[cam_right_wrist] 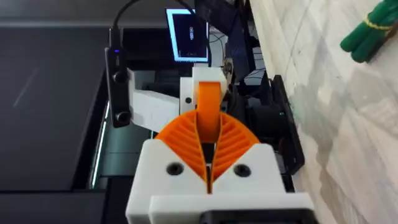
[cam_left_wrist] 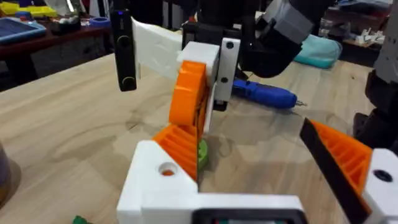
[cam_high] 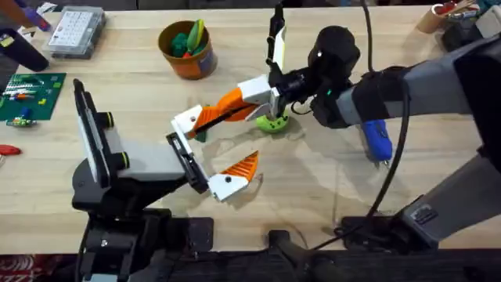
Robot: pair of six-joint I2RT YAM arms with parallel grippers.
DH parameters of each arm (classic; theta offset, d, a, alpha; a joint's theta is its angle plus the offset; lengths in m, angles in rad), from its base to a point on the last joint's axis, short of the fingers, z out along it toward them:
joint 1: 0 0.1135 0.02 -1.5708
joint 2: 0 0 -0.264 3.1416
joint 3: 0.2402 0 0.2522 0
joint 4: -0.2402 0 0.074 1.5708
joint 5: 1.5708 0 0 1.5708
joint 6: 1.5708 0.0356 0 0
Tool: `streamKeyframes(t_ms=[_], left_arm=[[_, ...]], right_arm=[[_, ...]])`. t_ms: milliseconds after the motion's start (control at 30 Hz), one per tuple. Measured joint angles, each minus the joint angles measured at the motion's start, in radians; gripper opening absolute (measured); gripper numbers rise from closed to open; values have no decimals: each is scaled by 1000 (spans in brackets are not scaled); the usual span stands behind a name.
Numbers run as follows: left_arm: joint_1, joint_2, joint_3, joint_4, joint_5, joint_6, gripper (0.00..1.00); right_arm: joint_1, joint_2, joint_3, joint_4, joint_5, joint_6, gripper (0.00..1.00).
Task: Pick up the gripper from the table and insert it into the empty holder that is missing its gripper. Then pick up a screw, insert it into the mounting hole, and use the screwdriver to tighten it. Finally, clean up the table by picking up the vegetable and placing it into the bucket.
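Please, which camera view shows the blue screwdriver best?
The left wrist view: the screwdriver lies on the table in full side profile, its metal bit visible. In the overhead view the right arm covers part of it. The right wrist view gives nothing useful of it.

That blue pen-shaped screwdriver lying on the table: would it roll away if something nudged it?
Probably. The screwdriver has a slim, rounded body and lies flat on the smooth wooden table, so a sideways nudge could roll it. It looks rigid and unlikely to bend. Its smooth casing may be slippery to pinch.
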State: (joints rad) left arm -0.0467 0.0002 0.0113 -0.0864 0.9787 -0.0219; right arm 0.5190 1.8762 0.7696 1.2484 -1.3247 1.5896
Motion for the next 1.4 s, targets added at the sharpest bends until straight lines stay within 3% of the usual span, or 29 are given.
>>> streamKeyframes(t_ms=[433, 600, 633, 667, 800, 833, 867, 1400], left_arm=[[0, 0, 0, 0, 0, 0, 993], [0, 0, 0, -1, -3, 3, 993], [0, 0, 0, -2, -3, 3, 993], [0, 0, 0, -6, -1, 1, 993], [-1, 0, 0, -13, 25, -11, 993], [-1, 0, 0, -13, 27, -13, 993], [-1, 0, 0, -14, 29, -14, 993], [-1, 0, 0, -15, 43, -17, 993]], right_arm=[[1, 0, 0, 0, 0, -5, 9], [2, 0, 0, -1, 0, -5, 93], [3, 0, 0, -1, -1, -5, 133], [4, 0, 1, -1, -1, -4, 234], [19, 0, 21, 13, 0, -7, 832], [22, 0, 25, 15, 0, -10, 951], [24, 0, 28, 16, 0, -13, 982], [13, 0, 29, 16, 16, -14, 995]])
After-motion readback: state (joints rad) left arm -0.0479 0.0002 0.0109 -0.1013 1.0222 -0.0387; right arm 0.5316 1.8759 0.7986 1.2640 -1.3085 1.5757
